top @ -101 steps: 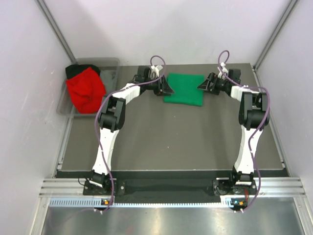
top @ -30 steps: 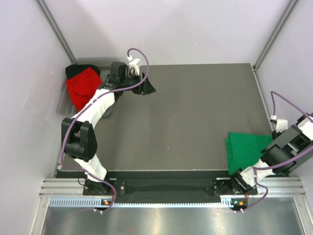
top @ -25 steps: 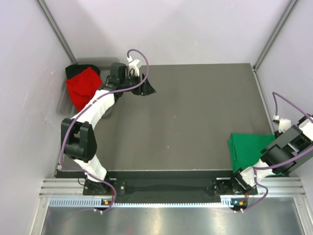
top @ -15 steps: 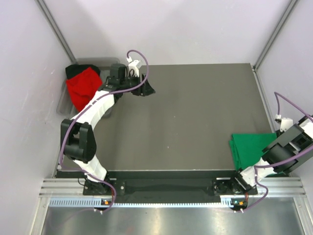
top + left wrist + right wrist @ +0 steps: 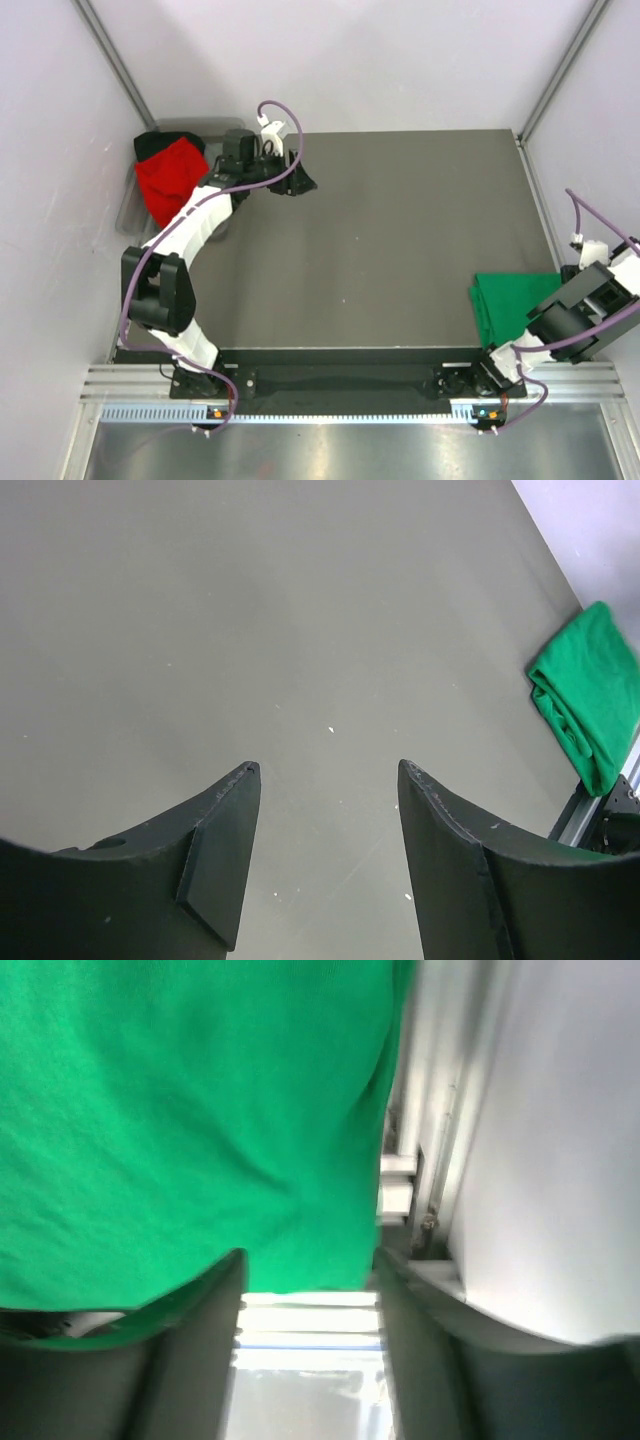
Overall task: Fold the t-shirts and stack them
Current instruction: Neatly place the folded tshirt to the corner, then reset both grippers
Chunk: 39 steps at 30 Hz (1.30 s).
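At the table's (image 5: 380,230) near right corner, the right gripper (image 5: 310,1260) hangs low over the folded green t-shirt (image 5: 510,305). Its jaws are parted with nothing clamped between them, as far as the blurred wrist view lets me judge. Cloth fills that view just past the fingertips. The shirt lies flat and folded, close against the table's right edge, with the rail just beyond it.

Trouble would come from the withdrawal. A fingertip riding on the top layer could catch it as the arm lifts, pulling the fold open or dragging the bundle over the table's edge. A stack built this near the edge also leaves little margin for the next shirts.

Toward the table's far side, a little left of the middle, the left gripper (image 5: 325,770) hovers above the table top, jaws wide and empty. It is just beside the grey bin (image 5: 215,130), where the red t-shirt (image 5: 175,185) lies heaped on the black t-shirt (image 5: 152,143). A careless pinch there could lift both together, or snag the bin's rim.
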Each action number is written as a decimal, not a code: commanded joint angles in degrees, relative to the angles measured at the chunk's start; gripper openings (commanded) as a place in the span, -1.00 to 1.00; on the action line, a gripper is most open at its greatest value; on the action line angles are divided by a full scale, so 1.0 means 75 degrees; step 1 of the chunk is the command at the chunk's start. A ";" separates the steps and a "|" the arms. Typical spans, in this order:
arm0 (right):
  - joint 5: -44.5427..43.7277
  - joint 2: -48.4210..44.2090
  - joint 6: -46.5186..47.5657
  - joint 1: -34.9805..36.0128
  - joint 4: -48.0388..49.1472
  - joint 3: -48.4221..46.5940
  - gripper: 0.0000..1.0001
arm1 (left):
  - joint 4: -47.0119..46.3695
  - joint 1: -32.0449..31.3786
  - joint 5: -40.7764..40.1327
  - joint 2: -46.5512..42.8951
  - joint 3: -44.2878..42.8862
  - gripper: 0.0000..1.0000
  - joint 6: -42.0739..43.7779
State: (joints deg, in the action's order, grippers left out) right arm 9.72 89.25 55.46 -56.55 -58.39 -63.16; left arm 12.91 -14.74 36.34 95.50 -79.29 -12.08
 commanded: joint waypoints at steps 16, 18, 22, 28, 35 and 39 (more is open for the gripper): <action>0.4307 -0.4351 -0.2172 0.2720 -0.0727 -0.1013 0.99 | 0.0763 0.0009 -0.2676 -0.1951 0.0669 0.40 0.1775; 0.4213 -0.4540 -0.4271 0.3529 0.0779 -0.0908 1.00 | 0.0647 0.0009 -0.3061 -0.2279 0.1089 0.71 0.1728; 0.2892 -0.4496 -0.6665 0.5779 0.3176 -0.0685 0.99 | 0.1087 0.0009 -0.3706 -0.2668 0.1116 0.86 0.1762; 0.1800 -0.3019 -0.7125 0.7248 0.4268 -0.0814 0.99 | 0.2147 0.0009 -0.3264 -0.2420 0.0691 0.93 0.1856; 0.0390 -0.1787 -0.5451 0.7015 0.4070 -0.0803 0.99 | 0.1736 0.0020 -0.2875 -0.3042 0.1500 0.94 0.2020; 0.0181 -0.2033 -0.5451 0.6430 0.3920 -0.0053 0.99 | 0.1677 0.0020 -0.2853 -0.3136 0.1630 0.94 0.2079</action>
State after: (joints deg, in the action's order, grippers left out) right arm 14.70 76.60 12.38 -5.54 -29.47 -64.97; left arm 27.05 -14.66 13.89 74.43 -67.46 2.11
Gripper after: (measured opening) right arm 0.996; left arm 0.969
